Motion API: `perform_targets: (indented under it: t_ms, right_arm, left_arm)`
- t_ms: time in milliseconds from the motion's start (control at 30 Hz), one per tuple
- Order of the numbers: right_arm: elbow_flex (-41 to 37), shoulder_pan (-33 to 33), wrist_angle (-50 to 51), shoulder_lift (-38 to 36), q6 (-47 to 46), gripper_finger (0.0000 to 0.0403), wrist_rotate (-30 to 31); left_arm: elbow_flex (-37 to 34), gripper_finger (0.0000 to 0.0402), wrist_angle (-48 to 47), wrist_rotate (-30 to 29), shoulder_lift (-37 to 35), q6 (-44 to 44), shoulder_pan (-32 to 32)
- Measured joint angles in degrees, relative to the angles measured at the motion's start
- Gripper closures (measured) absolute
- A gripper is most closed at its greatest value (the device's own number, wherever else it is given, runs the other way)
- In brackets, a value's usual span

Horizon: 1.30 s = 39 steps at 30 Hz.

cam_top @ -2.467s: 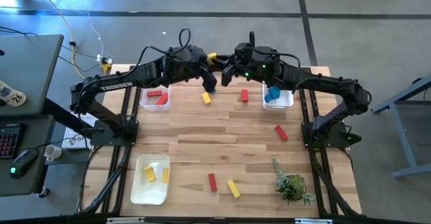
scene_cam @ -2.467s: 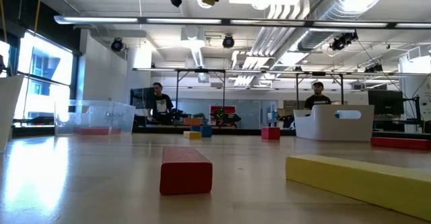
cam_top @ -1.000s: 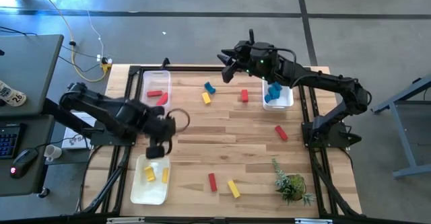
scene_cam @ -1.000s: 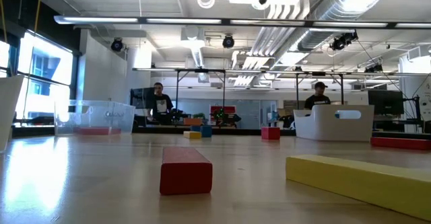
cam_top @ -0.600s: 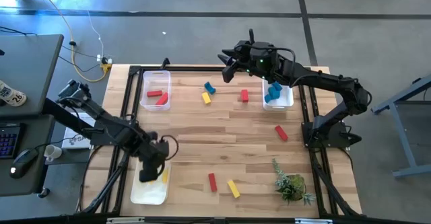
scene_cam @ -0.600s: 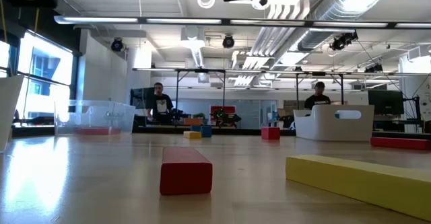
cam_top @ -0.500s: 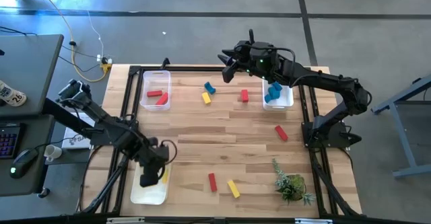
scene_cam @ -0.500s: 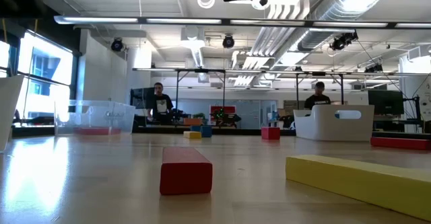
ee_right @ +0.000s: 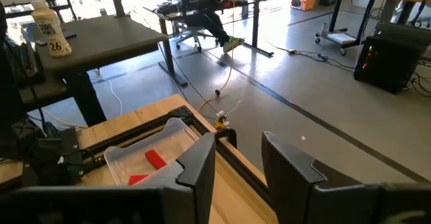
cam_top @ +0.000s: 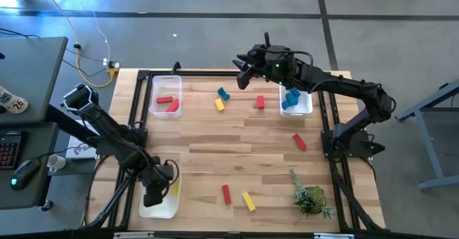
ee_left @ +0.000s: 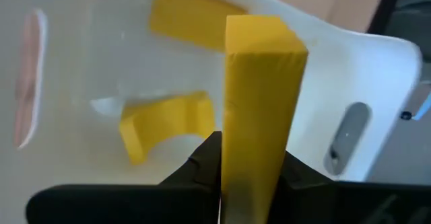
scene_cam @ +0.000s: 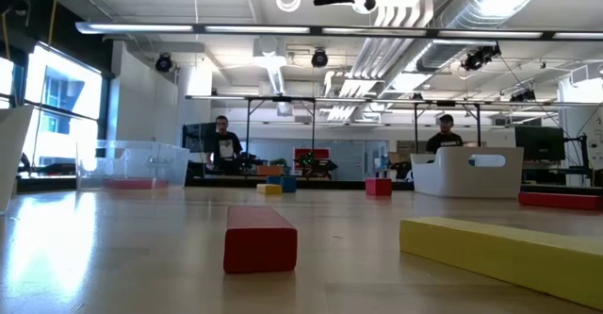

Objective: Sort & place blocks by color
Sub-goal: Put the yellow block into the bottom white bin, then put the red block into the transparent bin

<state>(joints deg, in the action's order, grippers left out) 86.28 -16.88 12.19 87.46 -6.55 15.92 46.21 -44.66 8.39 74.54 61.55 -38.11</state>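
Wooden surface (cam_top: 237, 146) is carrying three bins. Nearest, the left hand (cam_top: 153, 194) is clamping a yellow bar (ee_left: 259, 109), long axis crosswise over the white bin (ee_left: 377, 76) directly beneath, where two yellow blocks are lying. Farthest, the right hand (cam_top: 244, 72) is hovering slightly parted, gripping nothing.
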Motion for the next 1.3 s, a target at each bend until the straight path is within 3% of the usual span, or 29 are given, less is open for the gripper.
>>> perform_targets:
  t_ms: [733,1167,1300]
  right_arm:
    - [0.0,-0.01,2.24,0.0,0.04,0.0295,0.0]
    - [0.0,-0.17,2.42,0.0,2.58,0.0295,-0.06]
    - [0.0,-1.08,2.42,0.0,2.54,0.0294,-1.74]
  left_arm:
    - [-1.15,0.0248,-0.46,3.36,-0.24,1.84,1.84]
    - [-1.11,0.0249,-0.48,2.95,-8.84,2.31,2.57]
    - [-1.11,0.0249,-0.52,0.28,-13.18,1.93,4.3]
